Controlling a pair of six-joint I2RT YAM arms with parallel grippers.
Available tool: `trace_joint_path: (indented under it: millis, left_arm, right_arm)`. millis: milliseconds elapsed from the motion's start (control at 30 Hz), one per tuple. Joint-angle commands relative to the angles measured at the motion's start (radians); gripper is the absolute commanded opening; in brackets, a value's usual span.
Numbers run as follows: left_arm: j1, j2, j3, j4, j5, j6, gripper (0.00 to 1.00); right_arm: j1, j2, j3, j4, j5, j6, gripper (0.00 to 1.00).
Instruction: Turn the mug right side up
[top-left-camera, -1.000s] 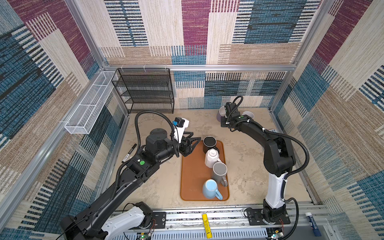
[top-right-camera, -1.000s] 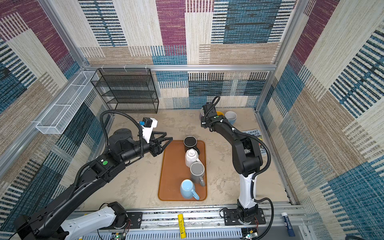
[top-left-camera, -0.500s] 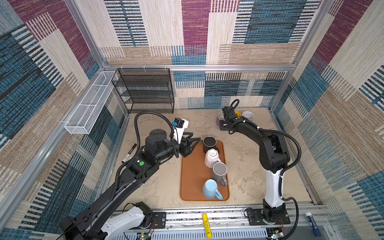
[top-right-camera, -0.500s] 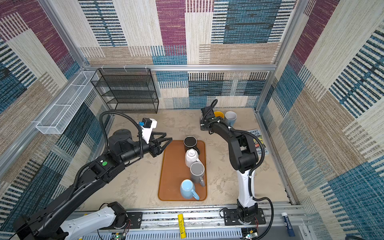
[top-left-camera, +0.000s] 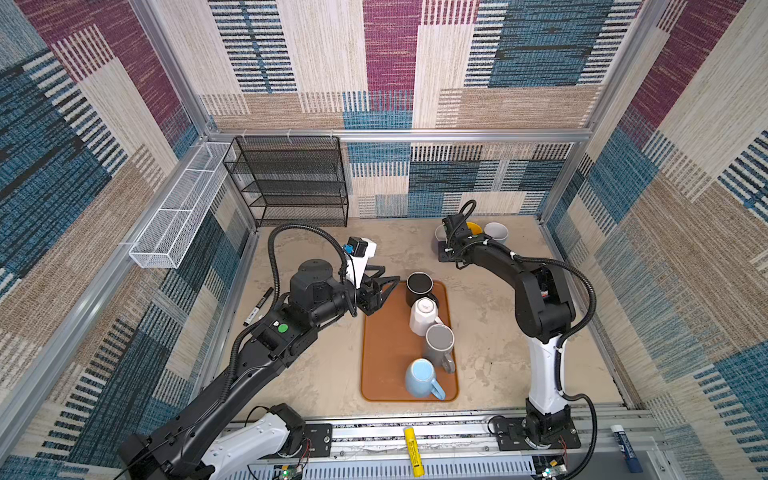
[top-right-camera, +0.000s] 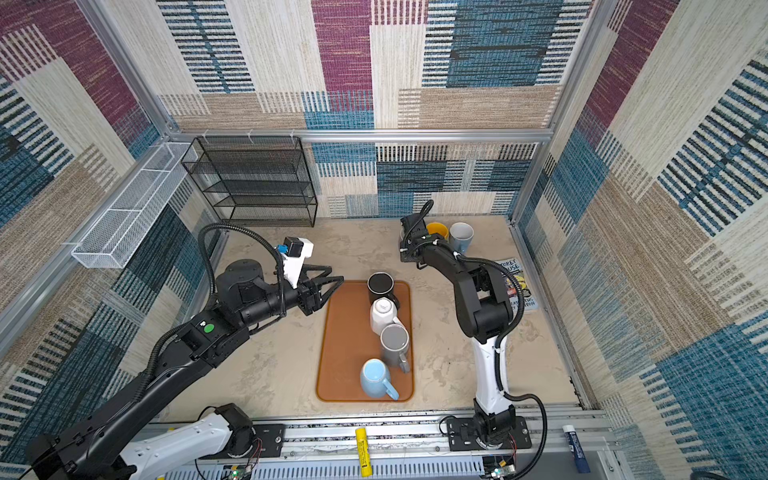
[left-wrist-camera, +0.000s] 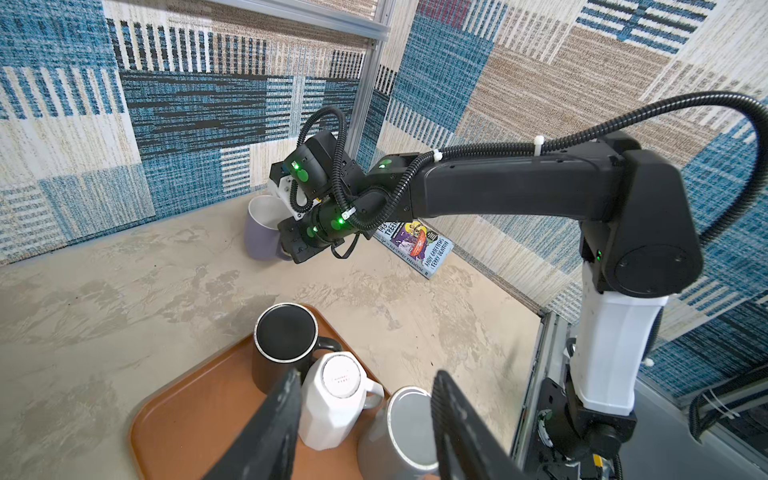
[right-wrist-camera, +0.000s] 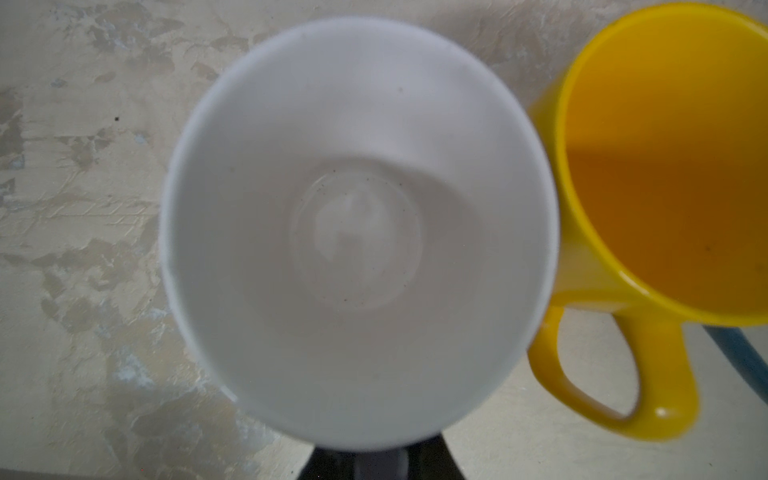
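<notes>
The mug (left-wrist-camera: 261, 235) is lavender outside and white inside. It stands mouth up on the table at the back, close beside a yellow mug (right-wrist-camera: 665, 166), and fills the right wrist view (right-wrist-camera: 357, 224). My right gripper (top-left-camera: 451, 246) (left-wrist-camera: 291, 249) is shut on the mug's near side, its dark fingers (right-wrist-camera: 332, 463) just under the rim. In both top views the arm hides most of this mug. My left gripper (top-left-camera: 388, 276) (top-right-camera: 336, 275) (left-wrist-camera: 365, 376) hovers open and empty over the tray's far left corner, beside the black mug (top-left-camera: 419, 284).
An orange tray (top-left-camera: 382, 361) holds a row of mugs: black, white (top-left-camera: 424, 309), grey (top-left-camera: 439, 338) and light blue (top-left-camera: 419, 374). A grey-blue mug (top-left-camera: 496, 232) stands past the yellow one. A book (top-right-camera: 515, 282) lies right, a wire rack (top-left-camera: 286, 183) back left, a marker (top-left-camera: 258, 306) left.
My right arm has come down a little, lowering the mug with it onto the table. The left arm has stayed still.
</notes>
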Motion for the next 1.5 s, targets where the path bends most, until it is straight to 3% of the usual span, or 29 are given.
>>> trace_joint_path:
  millis: [0, 1467]
  left_arm:
    - [0.002, -0.010, 0.001, 0.000, 0.004, 0.022, 0.52]
    - [0.003, -0.014, 0.031, -0.087, -0.025, 0.033, 0.52]
  right_arm:
    - [0.002, 0.002, 0.013, 0.043, 0.031, 0.005, 0.00]
    - [0.004, 0.083, 0.108, -0.015, 0.074, 0.009, 0.01]
